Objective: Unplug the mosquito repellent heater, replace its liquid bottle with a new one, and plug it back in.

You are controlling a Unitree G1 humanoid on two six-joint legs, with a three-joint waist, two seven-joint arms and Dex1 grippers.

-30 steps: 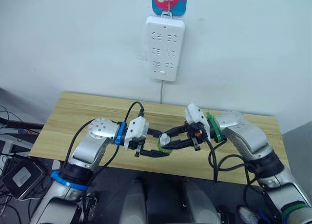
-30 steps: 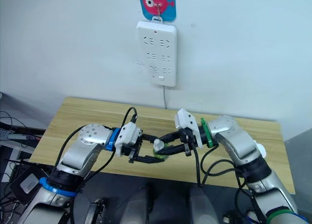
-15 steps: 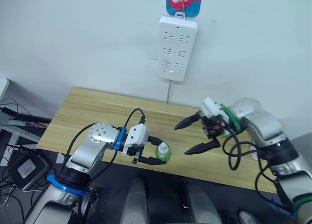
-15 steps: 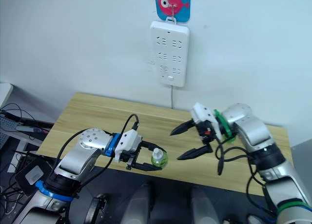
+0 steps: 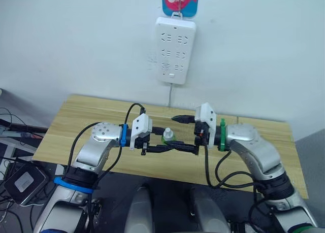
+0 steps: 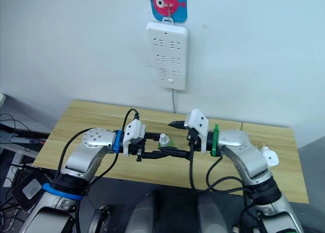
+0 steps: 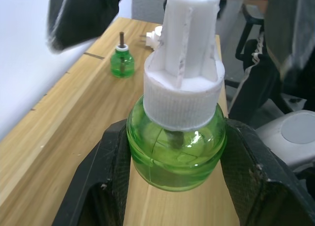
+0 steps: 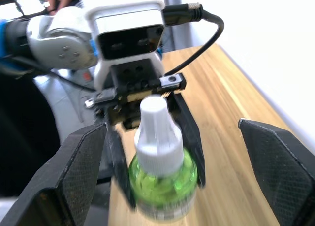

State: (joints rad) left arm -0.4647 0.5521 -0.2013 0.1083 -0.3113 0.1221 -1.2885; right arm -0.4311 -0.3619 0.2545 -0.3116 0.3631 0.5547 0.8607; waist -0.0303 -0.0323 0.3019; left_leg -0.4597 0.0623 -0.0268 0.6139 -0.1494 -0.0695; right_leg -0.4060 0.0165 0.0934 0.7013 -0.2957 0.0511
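Now right hand (image 5: 184, 133) back, wide astride left hand's (image 7: 170, 174) bottle (image 7: 176, 137) (still gripped).

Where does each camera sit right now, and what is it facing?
Head eyes: look down over both arms, the wooden table and the white wall power strip.
Left wrist: along left gripper clamping the green white-capped liquid bottle.
Right wrist: along open right gripper, facing that bottle.
All views share the bottle.
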